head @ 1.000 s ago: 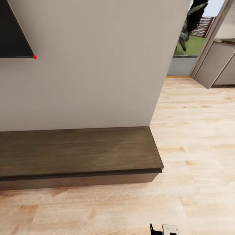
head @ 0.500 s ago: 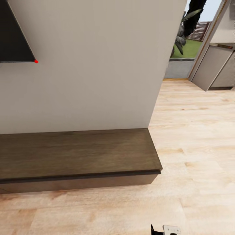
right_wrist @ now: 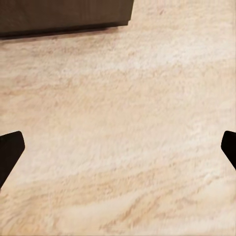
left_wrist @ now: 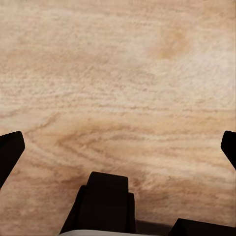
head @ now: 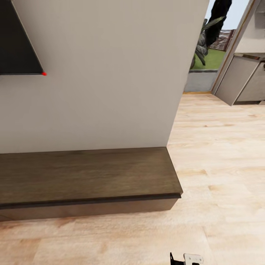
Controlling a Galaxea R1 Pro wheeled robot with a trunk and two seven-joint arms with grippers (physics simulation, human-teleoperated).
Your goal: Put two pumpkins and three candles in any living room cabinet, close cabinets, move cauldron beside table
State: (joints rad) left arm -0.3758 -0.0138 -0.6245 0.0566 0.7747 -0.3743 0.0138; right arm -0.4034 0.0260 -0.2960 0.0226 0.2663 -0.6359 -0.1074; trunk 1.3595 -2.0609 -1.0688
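A long, low, dark brown cabinet stands against the pale wall, and its right end stops at the wall's corner. Its front is flat with no drawer pulled out. One corner of the cabinet also appears in the right wrist view. My left gripper is open over bare wooden floor, with nothing between its fingers. My right gripper is open too, over the floor just in front of the cabinet. The pumpkins, candles, cauldron and table are out of view.
A dark wall-mounted screen with a red light hangs above the cabinet at the left. Light wooden floor runs right toward a glass door and grey cupboards. A piece of my own body pokes in at the head view's lower edge.
The whole head picture has shifted slightly downward, so the camera has moved. The cabinet, the wall and both grippers look unchanged.
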